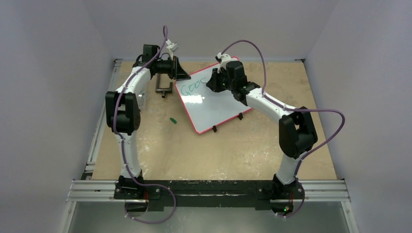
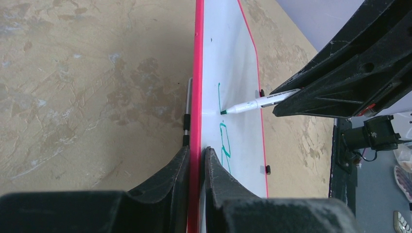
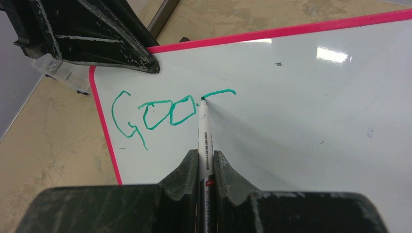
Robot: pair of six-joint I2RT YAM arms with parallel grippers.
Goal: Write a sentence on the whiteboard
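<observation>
The whiteboard, glossy white with a thin red frame, lies tilted on the tan table. My left gripper is shut on its red far-left edge, one finger on each side; in the top view this gripper sits at the board's far left corner. My right gripper is shut on a white marker, whose green tip touches the board. The sentence is green and reads "Goo", plus a short curved stroke starting a further letter. From above, the right gripper is just right of the writing.
A small green marker cap lies on the table left of the board. A metal bracket stands beside the left gripper. Two black clip feet sit on the board's near edge. Walls close in on three sides.
</observation>
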